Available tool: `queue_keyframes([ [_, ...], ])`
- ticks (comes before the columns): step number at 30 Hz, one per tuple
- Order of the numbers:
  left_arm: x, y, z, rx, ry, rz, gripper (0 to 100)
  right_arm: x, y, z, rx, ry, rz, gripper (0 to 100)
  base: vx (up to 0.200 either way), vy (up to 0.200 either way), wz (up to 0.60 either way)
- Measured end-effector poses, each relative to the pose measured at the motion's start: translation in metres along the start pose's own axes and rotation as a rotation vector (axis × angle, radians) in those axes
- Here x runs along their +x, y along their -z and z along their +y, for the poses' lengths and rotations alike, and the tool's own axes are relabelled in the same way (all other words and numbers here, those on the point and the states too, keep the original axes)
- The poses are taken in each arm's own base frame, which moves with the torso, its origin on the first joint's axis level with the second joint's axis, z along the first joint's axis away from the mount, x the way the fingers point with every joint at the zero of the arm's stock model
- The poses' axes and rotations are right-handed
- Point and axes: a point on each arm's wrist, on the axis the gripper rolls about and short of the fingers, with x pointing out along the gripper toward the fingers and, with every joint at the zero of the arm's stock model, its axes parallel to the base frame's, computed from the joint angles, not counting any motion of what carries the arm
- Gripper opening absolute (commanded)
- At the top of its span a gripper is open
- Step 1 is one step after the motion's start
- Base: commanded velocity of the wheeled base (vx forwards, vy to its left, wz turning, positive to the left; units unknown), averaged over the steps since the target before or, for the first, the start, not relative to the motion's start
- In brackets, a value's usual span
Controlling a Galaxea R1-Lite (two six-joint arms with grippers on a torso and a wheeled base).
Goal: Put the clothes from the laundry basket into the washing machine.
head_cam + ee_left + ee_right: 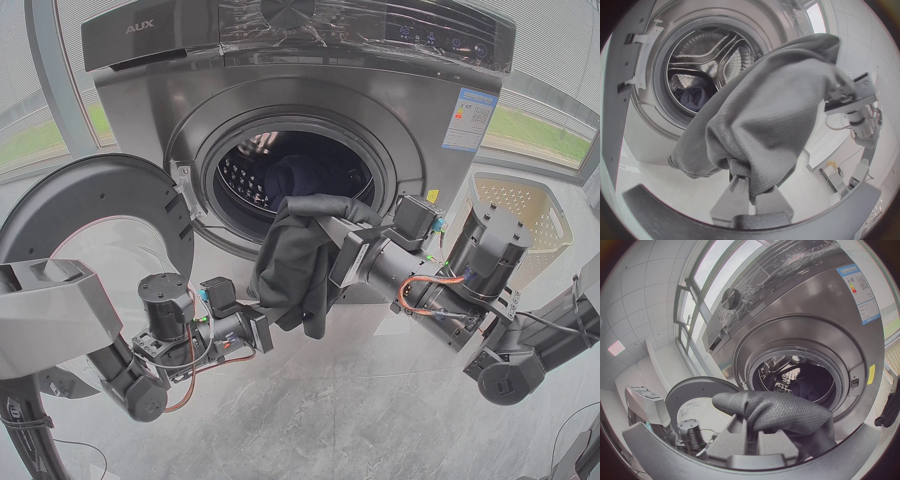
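A dark grey garment [294, 262] hangs in front of the washing machine's [150, 106] round opening, held by both arms. My right gripper [319, 220] is shut on its upper fold, level with the opening's lower rim; in the right wrist view the cloth [778, 410] drapes over that gripper [752, 430]. My left gripper [281, 312] is shut on a lower edge of the garment, below and left of the right one; the left wrist view shows the gripper [749, 187] pinching a bunched hem [775, 109]. A dark blue garment [294, 178] lies inside the drum.
The machine's door [94, 206] stands swung open to the left, close behind my left arm. A beige laundry basket [531, 212] sits on the floor to the right of the machine, behind my right arm. Grey floor [350, 406] lies open in front.
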Motion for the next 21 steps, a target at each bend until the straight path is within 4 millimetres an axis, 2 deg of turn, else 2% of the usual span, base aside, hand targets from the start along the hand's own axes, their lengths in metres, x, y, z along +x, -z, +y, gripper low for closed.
queue_keyframes([
  [6, -0.029, -0.011, -0.033, 0.032, 0.055, -0.056, 0, 0.001, 0.012, -0.010, -0.007, 0.017, -0.004, 0, 0.000, 0.000, 0.00],
  [12, -0.053, -0.032, -0.054, 0.060, 0.100, -0.136, 0, -0.007, 0.035, -0.018, -0.015, 0.031, 0.057, 0, 0.000, 0.000, 0.00],
  [13, -0.055, -0.034, -0.055, 0.063, 0.103, -0.143, 0, -0.008, 0.037, -0.018, -0.016, 0.032, 0.064, 100, 0.000, 0.000, 0.00],
  [21, -0.064, -0.050, -0.063, 0.080, 0.117, -0.208, 0, -0.021, 0.052, -0.021, -0.028, 0.040, 0.112, 100, 0.000, 0.000, 0.00],
])
